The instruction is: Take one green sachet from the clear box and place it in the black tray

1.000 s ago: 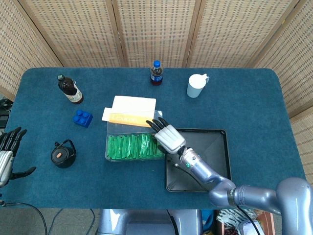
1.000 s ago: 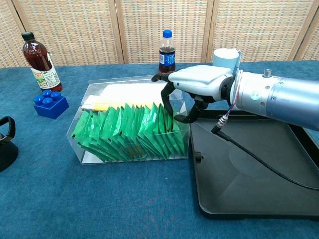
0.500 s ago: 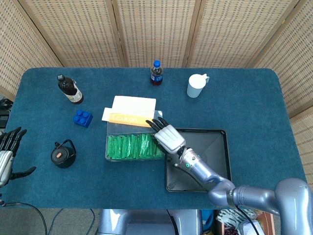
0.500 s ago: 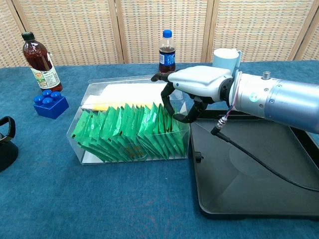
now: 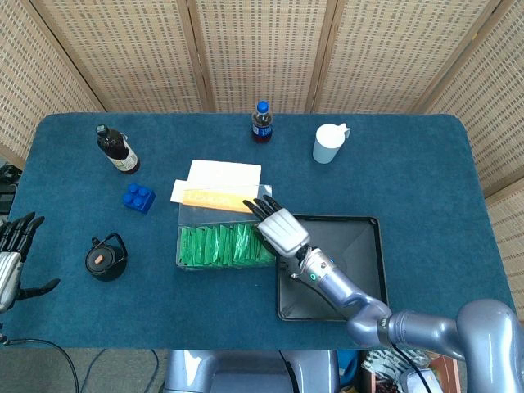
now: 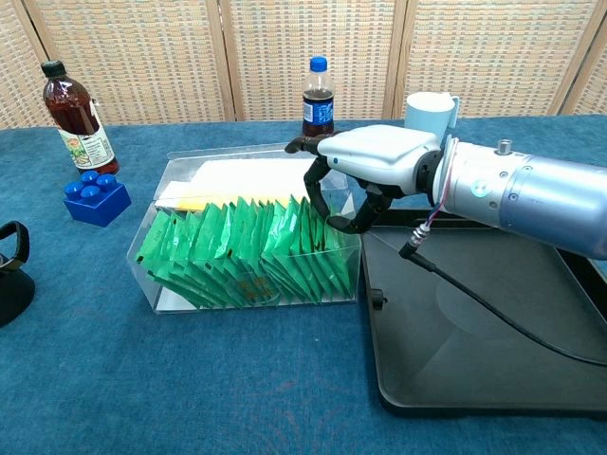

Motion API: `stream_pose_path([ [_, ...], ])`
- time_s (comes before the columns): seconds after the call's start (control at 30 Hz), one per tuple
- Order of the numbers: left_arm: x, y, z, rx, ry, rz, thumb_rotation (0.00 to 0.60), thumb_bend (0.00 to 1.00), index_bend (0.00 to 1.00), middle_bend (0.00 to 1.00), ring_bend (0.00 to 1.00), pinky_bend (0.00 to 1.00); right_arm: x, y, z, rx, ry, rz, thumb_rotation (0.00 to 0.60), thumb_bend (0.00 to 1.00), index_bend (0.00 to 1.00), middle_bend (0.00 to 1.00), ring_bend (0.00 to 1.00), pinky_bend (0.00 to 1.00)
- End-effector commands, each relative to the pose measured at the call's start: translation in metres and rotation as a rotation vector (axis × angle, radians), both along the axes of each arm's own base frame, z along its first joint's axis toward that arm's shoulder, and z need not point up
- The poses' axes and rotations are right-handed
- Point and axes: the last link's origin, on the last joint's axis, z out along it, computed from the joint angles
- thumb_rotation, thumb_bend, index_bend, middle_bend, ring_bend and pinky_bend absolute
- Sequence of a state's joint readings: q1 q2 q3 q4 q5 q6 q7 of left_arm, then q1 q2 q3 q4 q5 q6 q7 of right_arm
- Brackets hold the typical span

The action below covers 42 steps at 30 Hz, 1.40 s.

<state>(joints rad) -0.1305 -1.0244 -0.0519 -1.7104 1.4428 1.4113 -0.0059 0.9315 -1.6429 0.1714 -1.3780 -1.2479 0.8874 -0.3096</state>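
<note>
The clear box (image 5: 179,246) (image 6: 159,284) stands in the middle of the table, holding a row of upright green sachets (image 5: 219,244) (image 6: 237,251). My right hand (image 5: 280,229) (image 6: 365,166) hovers over the box's right end, fingers bent downward and apart from the thumb just above the rightmost sachets. Nothing is held between them. The black tray (image 5: 352,246) (image 6: 474,332) lies directly right of the box, under my right forearm. My left hand (image 5: 10,250) rests open at the table's far left edge, seen only in the head view.
A brown bottle (image 5: 117,150) (image 6: 76,114) and blue brick (image 5: 140,197) (image 6: 96,196) stand back left. A cola bottle (image 5: 261,122) (image 6: 318,95) and white cup (image 5: 328,143) (image 6: 432,106) stand behind. A black kettle (image 5: 106,258) sits left. White paper (image 5: 223,173) lies behind the box.
My right hand has edged slightly left over the box's right end. The sachets and the left hand have not moved.
</note>
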Motion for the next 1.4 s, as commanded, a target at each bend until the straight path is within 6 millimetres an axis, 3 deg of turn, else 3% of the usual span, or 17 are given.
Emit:
stream_pose_path([
  [0.03, 0.000, 0.000, 0.000, -0.002, -0.001, 0.001, 0.600, 0.05, 0.00, 0.00, 0.00, 0.00, 0.001, 0.001, 0.001, -0.001, -0.011, 0.005, 0.600, 0.59, 0.67, 0.09, 0.00, 0.07],
  [0.4, 0.001, 0.000, -0.001, -0.006, -0.003, 0.000, 0.600, 0.05, 0.00, 0.00, 0.00, 0.00, 0.011, 0.003, 0.022, -0.035, -0.053, 0.040, 0.600, 0.59, 0.67, 0.09, 0.00, 0.07],
  [0.93, 0.004, -0.004, 0.002, 0.002, -0.013, -0.020, 0.600, 0.05, 0.00, 0.00, 0.00, 0.00, 0.013, 0.010, 0.108, -0.174, -0.127, 0.059, 0.600, 0.59, 0.67, 0.10, 0.00, 0.07],
  [1.17, 0.006, -0.006, 0.003, 0.003, -0.014, -0.027, 0.600, 0.05, 0.00, 0.00, 0.00, 0.00, -0.007, 0.016, 0.135, -0.218, -0.115, 0.030, 0.600, 0.59, 0.67, 0.10, 0.00, 0.07],
  [1.23, 0.007, -0.007, 0.003, 0.005, -0.015, -0.034, 0.600, 0.05, 0.00, 0.00, 0.00, 0.00, -0.039, 0.027, 0.146, -0.224, -0.075, -0.019, 0.600, 0.59, 0.67, 0.10, 0.00, 0.07],
  [1.4, 0.008, -0.009, 0.003, 0.004, -0.016, -0.037, 0.600, 0.05, 0.00, 0.00, 0.00, 0.00, -0.076, 0.041, 0.147, -0.198, -0.034, -0.060, 0.600, 0.59, 0.67, 0.10, 0.00, 0.07],
])
